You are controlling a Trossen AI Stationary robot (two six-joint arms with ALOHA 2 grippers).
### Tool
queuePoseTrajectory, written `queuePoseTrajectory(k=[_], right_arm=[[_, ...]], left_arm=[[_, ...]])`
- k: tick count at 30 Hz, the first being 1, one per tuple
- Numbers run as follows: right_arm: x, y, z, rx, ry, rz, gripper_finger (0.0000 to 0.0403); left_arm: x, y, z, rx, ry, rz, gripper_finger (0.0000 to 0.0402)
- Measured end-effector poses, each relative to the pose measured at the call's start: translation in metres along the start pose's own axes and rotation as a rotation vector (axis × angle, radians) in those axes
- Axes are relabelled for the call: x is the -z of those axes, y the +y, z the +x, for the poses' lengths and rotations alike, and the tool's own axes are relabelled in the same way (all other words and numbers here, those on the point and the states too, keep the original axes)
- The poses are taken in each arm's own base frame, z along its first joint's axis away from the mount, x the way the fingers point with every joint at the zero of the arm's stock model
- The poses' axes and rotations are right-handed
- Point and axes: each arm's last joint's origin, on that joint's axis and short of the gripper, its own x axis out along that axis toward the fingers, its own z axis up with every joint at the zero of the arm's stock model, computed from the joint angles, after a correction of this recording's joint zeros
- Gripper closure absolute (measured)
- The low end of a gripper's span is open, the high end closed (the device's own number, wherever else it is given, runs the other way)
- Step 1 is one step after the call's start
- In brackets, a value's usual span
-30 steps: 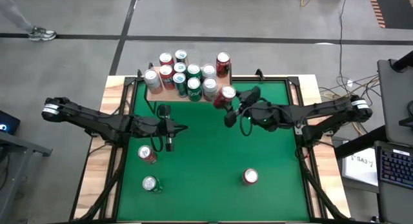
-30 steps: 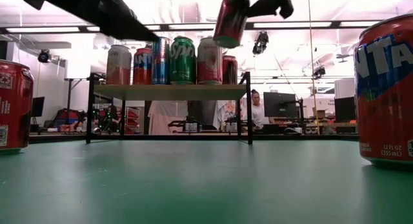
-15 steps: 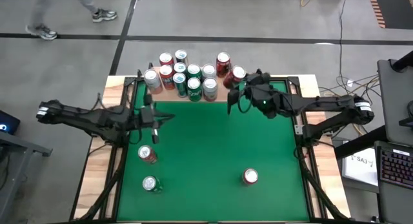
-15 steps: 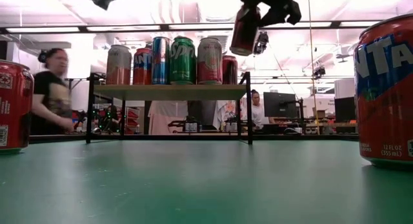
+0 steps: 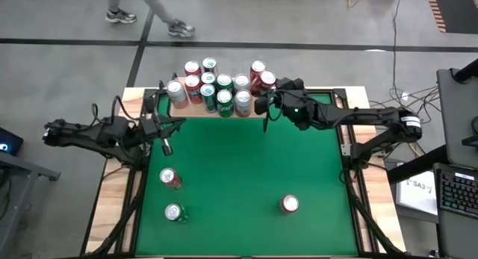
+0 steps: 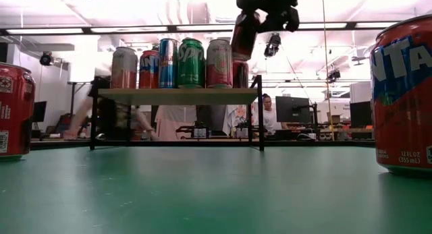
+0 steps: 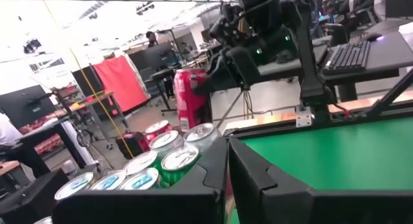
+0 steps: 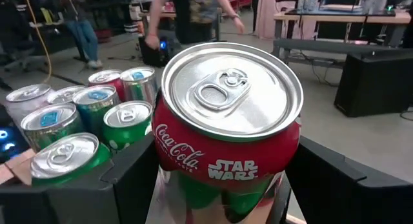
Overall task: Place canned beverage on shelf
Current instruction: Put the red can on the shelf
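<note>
Held by the right pincer [image 5: 263, 104], the can [image 5: 267, 80] tilts lid-up.

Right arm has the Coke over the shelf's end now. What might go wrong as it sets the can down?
1. The shelf is crowded, so the red can in the right gripper may bump the standing cans and topple one.
2. The can hangs tilted at the shelf's right end in the low view; released like that, it might tip off the edge.
The left gripper waits shut over the table's left side.
</note>
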Motion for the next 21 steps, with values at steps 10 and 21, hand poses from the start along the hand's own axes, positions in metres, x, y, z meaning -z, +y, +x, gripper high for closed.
queuePoseTrajectory(k=[10, 21], right_arm=[[-0.008, 0.017, 0.015, 0.065, 0.055, -0.080, 0.0124], [0.006, 0.022, 0.025, 0.095, 0.135, -0.100, 0.0124]], left_arm=[[0.003, 0.003, -0.006, 0.007, 0.019, -0.004, 0.0402], [0.004, 0.002, -0.005, 0.010, 0.027, 0.002, 0.0402]])
